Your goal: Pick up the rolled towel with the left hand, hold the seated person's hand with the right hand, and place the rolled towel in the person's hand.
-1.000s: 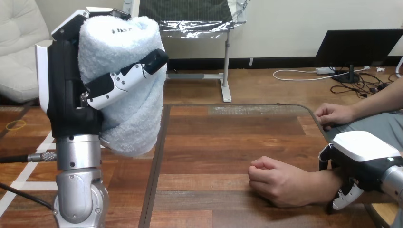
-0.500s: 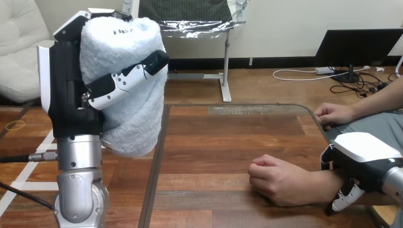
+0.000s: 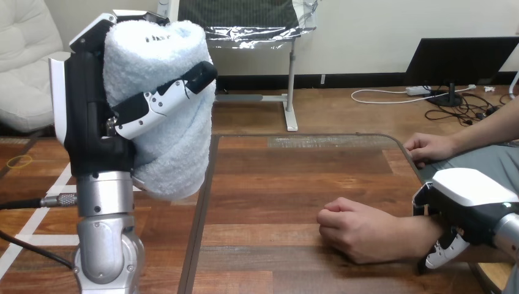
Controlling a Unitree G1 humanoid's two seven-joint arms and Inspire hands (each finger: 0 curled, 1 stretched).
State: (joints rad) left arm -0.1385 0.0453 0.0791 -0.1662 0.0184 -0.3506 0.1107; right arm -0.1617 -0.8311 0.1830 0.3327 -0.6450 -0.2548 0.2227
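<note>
aloft, the left hand (image 3: 92, 119) clasps the rolled towel (image 3: 168, 135) upright; the right hand (image 3: 470, 197) curls round the person's wrist (image 3: 426, 234).

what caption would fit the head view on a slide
Left hand holds the rolled towel raised while the right hand clasps the person's wrist, their closed hand resting on the table.
</note>
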